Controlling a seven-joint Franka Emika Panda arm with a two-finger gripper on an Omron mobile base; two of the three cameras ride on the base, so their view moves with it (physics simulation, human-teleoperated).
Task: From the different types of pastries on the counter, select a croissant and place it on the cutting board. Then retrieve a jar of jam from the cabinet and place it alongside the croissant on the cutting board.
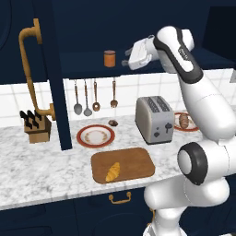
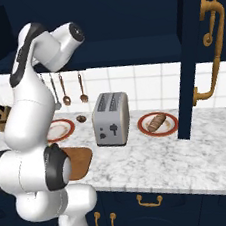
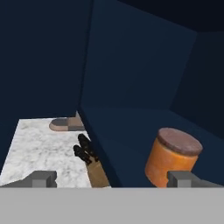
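Croissant [image 1: 112, 171] sits flat on the cutting board [image 1: 138, 161], far below the gripper [image 1: 125, 58], so by the look of it the first half of the task is done. The arm is raised to shelf height with the gripper reaching into the open cabinet [image 1: 83, 63], level with the jar of jam [image 1: 109, 58]. The jar stands upright on the cabinet shelf just ahead of the fingertips, apart from them, nothing touching yet. In the hand view the two fingertips [image 3: 40, 179] stand wide apart and empty; the jar [image 3: 173, 158] sits off toward one tip rather than centred between them, so I'd judge a sideways correction is needed before closing. How much depth remains to the jar is hard to read from this angle, maybe a short advance. The cabinet door [image 1: 57, 73] with its brass handle [image 1: 32, 69] is swung out to one side of the jar, which is why the shelf is reachable at all. Below the gripper on the counter [image 1: 37, 166]: toaster [image 1: 154, 120], empty red-rimmed plate [image 1: 95, 136], a tiny dark pastry [image 1: 113, 122], a plate with a brown pastry [image 2: 157, 122], and a knife block [image 1: 36, 125]. The free board area beside the croissant looks left for the jar.
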